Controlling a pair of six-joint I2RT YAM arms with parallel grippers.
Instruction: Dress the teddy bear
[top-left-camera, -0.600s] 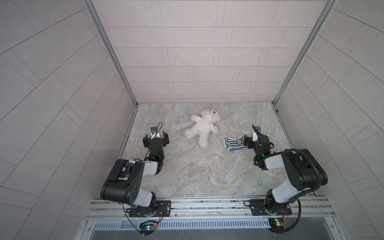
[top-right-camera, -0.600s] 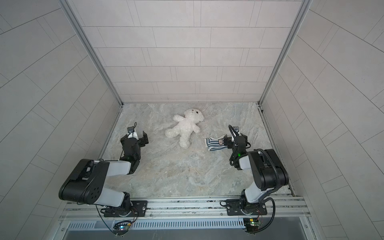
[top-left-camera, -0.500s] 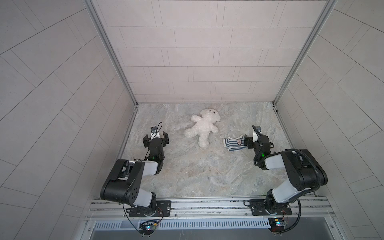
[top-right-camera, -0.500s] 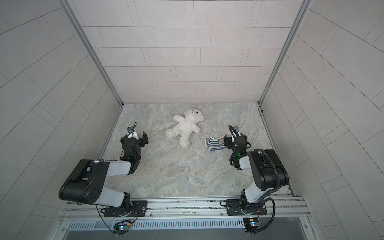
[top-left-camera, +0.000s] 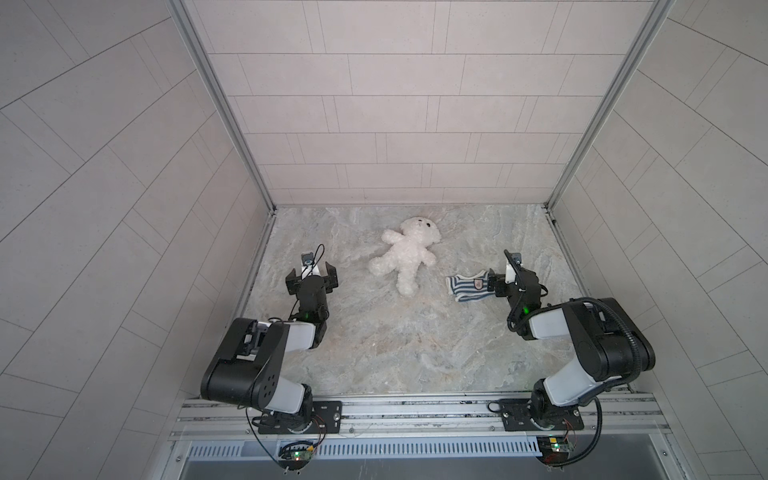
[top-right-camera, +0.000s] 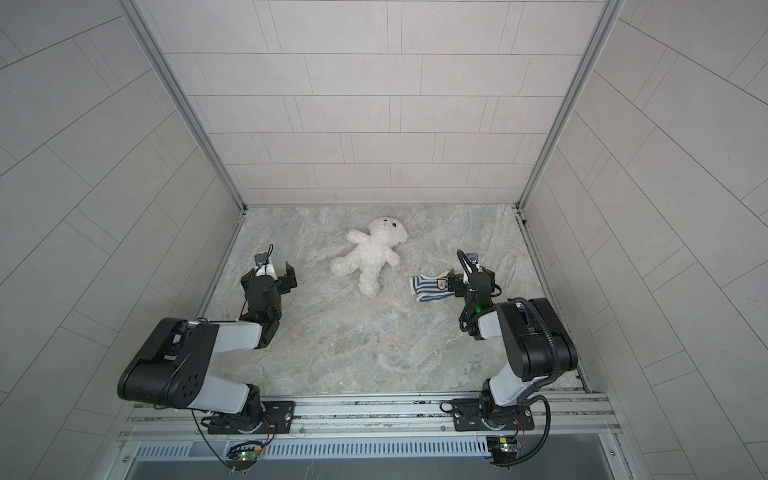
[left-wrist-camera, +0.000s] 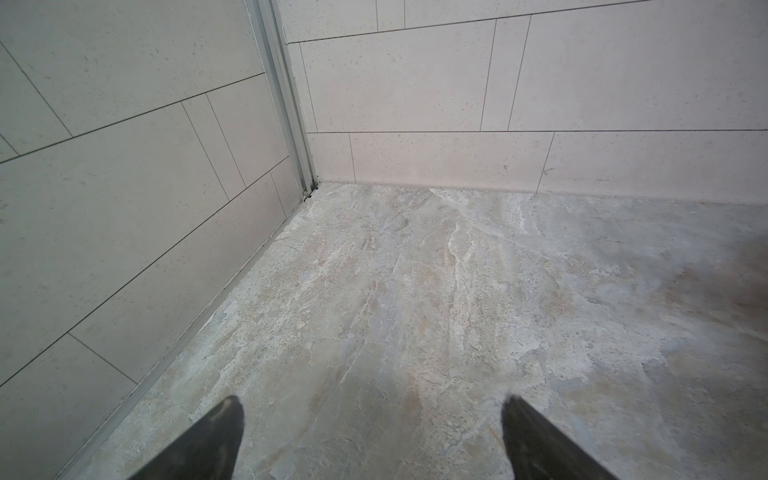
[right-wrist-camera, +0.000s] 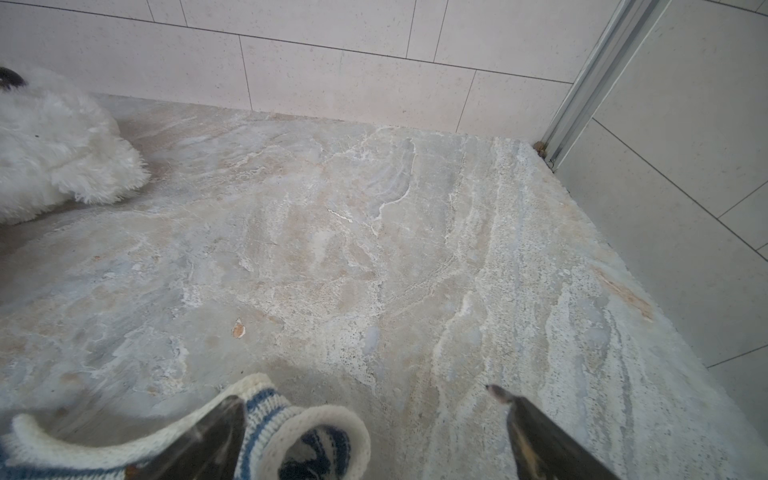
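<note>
White fluffy teddy bear (top-left-camera: 405, 255) is lying face-up toward the far middle of the marbled table (top-left-camera: 395, 345), head pointing far-right, with nothing touching it. Left gripper (top-left-camera: 311, 273) is facing the far-left corner, well left of the bear, fingers spread wide and holding nothing. Right gripper (top-left-camera: 494, 284) is sitting at the right edge of the striped shirt (top-left-camera: 469, 286), also gaping wide, one finger (right-wrist-camera: 216, 432) overlapping the knit collar but not pinching it.
</note>
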